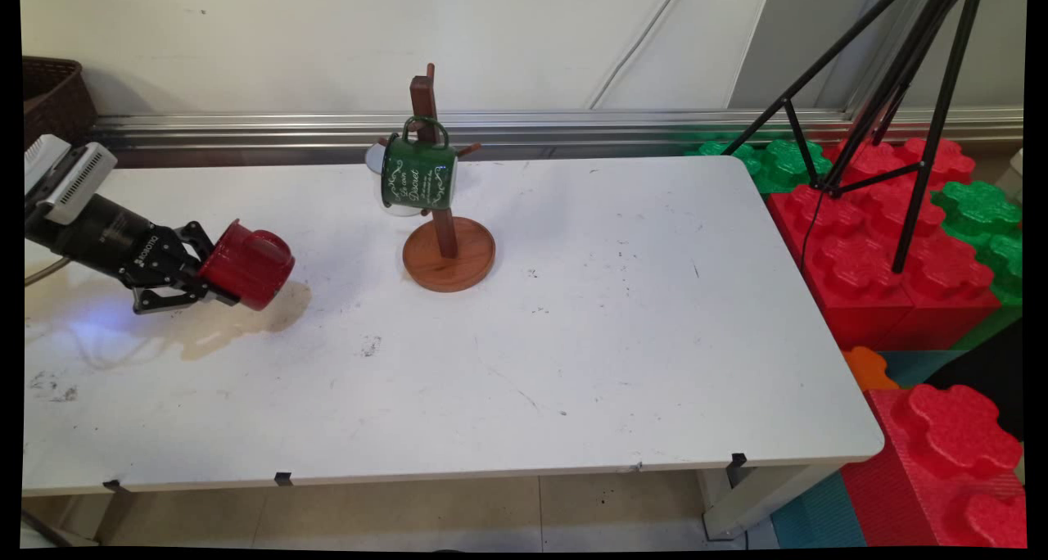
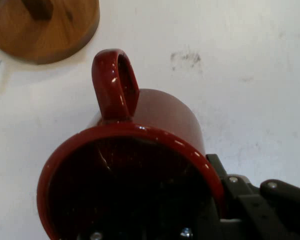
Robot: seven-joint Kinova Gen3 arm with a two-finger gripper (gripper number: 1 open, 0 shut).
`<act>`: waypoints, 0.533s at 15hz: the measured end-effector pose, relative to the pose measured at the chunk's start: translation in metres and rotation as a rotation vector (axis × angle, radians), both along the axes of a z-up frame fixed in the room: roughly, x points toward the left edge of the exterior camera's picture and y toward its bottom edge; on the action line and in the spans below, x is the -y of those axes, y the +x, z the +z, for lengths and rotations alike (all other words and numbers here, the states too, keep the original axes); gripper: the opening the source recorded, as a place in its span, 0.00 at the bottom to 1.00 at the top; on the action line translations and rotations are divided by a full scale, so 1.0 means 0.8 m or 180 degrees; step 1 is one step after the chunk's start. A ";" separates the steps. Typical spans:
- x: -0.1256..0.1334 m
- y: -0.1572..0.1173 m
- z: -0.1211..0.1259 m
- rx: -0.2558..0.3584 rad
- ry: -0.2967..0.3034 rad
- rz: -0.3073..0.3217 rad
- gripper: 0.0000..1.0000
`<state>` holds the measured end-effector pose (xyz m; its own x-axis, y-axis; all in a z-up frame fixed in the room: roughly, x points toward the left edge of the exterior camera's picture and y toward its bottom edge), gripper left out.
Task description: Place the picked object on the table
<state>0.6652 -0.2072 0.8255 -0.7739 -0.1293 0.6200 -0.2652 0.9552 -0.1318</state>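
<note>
I see the hand [image 1: 214, 279] at the left side of the table [image 1: 622, 314], holding a mug [image 1: 248, 264] on its side just above the surface. To the right of it and further back stands a mug stand [image 1: 447, 253], with another mug [image 1: 418, 175] hanging on it.

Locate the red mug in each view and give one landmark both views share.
Main view: the red mug is at left-centre, on its side in the gripper, above the white table.
Hand view: the red mug fills the lower centre, mouth toward the camera, handle pointing up in the picture.
Shared landmark: the mug stand's round wooden base, top left in the hand view.
</note>
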 end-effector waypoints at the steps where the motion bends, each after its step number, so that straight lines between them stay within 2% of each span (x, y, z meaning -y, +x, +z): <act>1: 0.000 0.001 0.000 0.0037 -0.0011 -0.0005 0.00; 8: 0.002 -0.002 -0.006 0.0372 -0.0055 -0.0020 0.00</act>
